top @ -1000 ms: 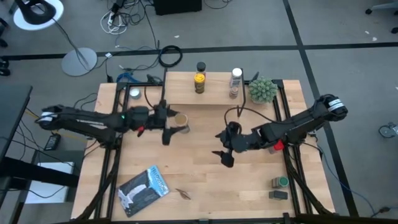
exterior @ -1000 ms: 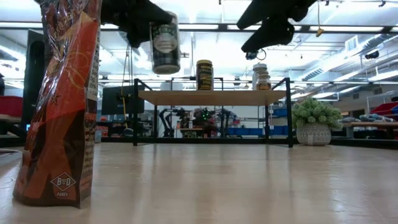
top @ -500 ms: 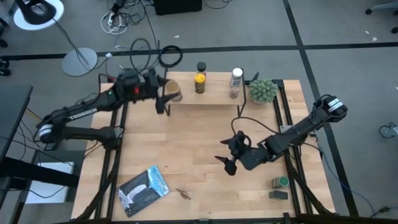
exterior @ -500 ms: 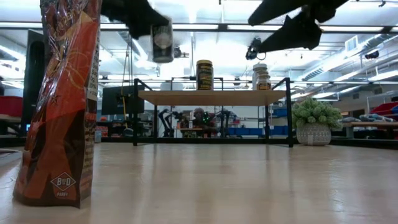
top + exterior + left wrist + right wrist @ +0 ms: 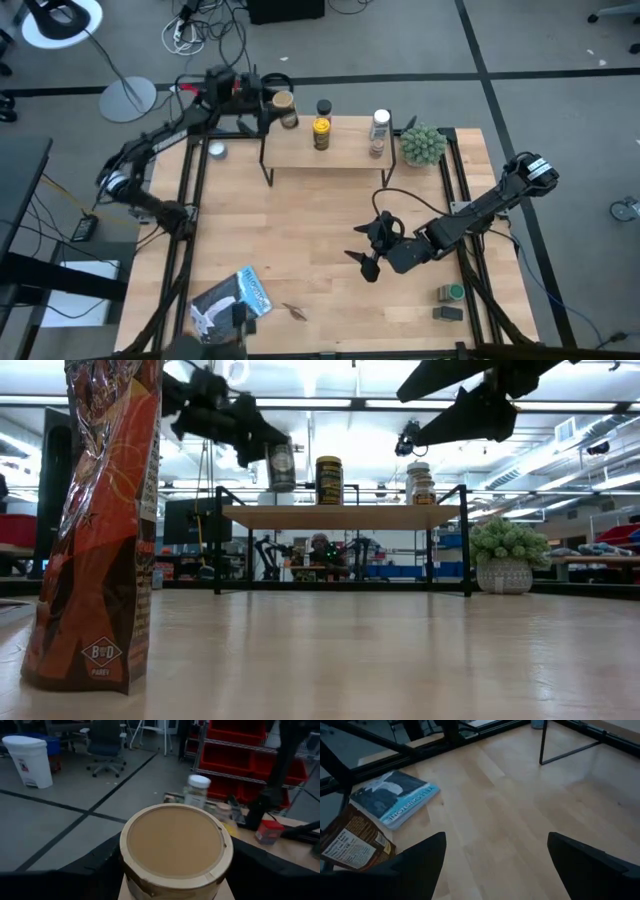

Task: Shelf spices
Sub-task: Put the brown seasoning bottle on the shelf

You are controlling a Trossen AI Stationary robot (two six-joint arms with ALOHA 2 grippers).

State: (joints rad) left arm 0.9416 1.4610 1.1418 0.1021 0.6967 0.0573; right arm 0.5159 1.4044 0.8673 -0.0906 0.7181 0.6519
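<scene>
Your left gripper (image 5: pixel 270 108) is clamped around the round jar with the tan lid (image 5: pixel 285 103), holding it in the air above the left end of the low light-wood shelf on thin black legs (image 5: pixel 300 152). From the left wrist camera, the tan lid (image 5: pixel 174 842) fills the gap between the two dark fingers (image 5: pixel 87 870). In the low view, the jar (image 5: pixel 281 465) hangs just above the shelf board (image 5: pixel 340 515), not touching it.

Your right gripper (image 5: pixel 367 252) hovers over the bare middle of the wooden worktop (image 5: pixel 300 230), fingers spread wide and holding nothing; its wrist camera shows the fingers (image 5: pixel 415 865) apart over the planks.

Already standing on the shelf are a dark jar with a yellow lid (image 5: pixel 320 133) and a white-capped clear bottle (image 5: pixel 378 131). A small black-capped jar (image 5: pixel 322 107) shows near the shelf's far edge. A small green potted plant (image 5: pixel 422 146) sits at the far right corner of the worktop, a green-topped tin (image 5: pixel 452 292) and a dark tin (image 5: pixel 447 313) near its right front corner, and a blue-white flat packet (image 5: pixel 232 301) near the front left.
</scene>
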